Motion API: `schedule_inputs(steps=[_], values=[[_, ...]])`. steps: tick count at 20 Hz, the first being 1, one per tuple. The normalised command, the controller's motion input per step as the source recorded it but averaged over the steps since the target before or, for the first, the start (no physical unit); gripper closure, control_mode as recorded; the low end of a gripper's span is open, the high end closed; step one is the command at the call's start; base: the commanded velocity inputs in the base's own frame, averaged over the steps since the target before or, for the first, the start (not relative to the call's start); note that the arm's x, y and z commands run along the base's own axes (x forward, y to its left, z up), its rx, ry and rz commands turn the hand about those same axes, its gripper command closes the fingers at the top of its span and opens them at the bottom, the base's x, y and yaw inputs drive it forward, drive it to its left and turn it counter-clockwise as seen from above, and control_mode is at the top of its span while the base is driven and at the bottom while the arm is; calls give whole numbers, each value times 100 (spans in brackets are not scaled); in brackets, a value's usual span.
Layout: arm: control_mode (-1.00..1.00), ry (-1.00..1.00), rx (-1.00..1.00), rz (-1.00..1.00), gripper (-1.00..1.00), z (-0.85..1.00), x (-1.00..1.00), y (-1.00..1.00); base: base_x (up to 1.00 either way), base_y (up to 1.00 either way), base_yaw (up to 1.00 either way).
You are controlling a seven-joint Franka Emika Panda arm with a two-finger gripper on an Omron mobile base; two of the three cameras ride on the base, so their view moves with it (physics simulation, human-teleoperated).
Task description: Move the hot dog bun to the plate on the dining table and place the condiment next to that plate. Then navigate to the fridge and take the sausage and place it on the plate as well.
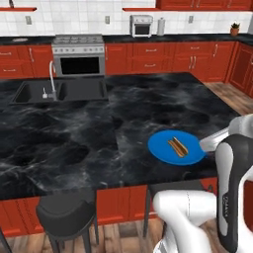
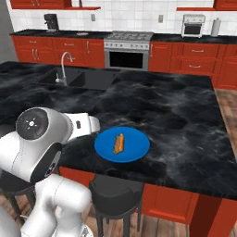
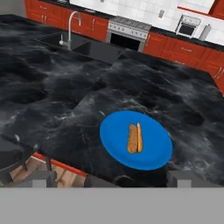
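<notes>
The blue plate lies near the front edge of the black marble dining table. The hot dog bun rests on the plate's middle, tan-orange with a dark split along its length. My gripper hangs back over the table's near edge, short of the plate. It is open, its fingertips stand wide apart and nothing is between them. The condiment, the fridge and the sausage are out of view.
A sink with a faucet is set into the table's far left. Black stools stand at the near edge. A stove and red wall cabinets line the back wall.
</notes>
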Motion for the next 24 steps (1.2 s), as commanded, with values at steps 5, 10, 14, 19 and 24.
schedule_inputs(steps=[5, 10, 14, 19, 24], values=[[100, 0, 0, 0, -100, 0, 0, 0, -100, 77, 0], [100, 0, 0, 0, -100, 0, 0, 0, -80, 99, 0], [100, 0, 0, 0, -100, 0, 0, 0, -42, 100, 1], [100, 0, 0, 0, -100, 0, 0, 0, -22, 100, 2], [100, 0, 0, 0, -100, 0, 0, 0, -10, 100, 3]])
